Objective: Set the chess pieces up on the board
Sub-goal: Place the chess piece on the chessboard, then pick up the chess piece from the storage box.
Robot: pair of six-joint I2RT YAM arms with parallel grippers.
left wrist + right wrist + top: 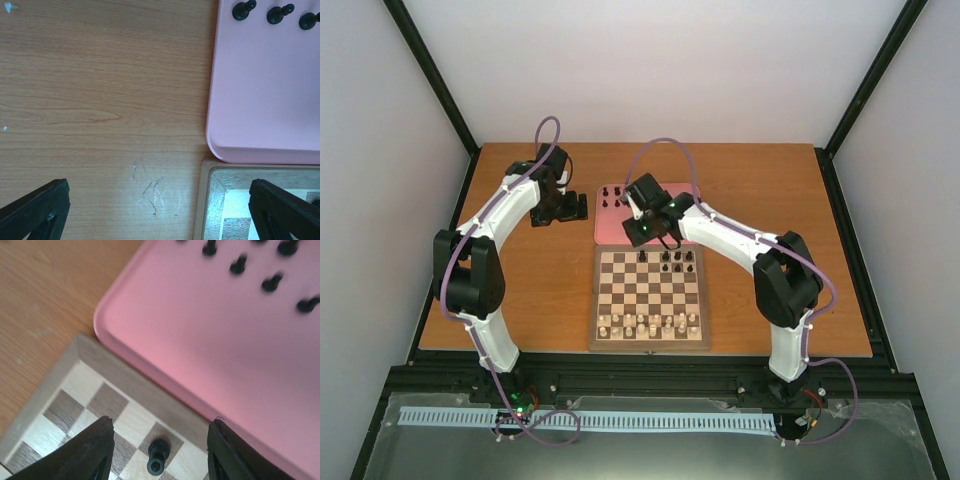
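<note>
Now, with right fingers (90, 455) parted either side of the black piece (158, 456) at lower centre, on the board's (65, 405) row nearest the pink tray (225, 350), rise straight without brushing it; left fingers (40, 210) wide open.

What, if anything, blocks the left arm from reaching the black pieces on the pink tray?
The right arm, in part: the left end effector hangs open over the table beside the pink tray, and the right arm is over some of the black pieces.

Upper right, pink tray (240, 355) with black chess pieces (239, 264) along the top edge, board (65, 390) corner lower left, one black piece (158, 456) standing untouched between the right gripper (161, 430)'s parted fingers.
</note>
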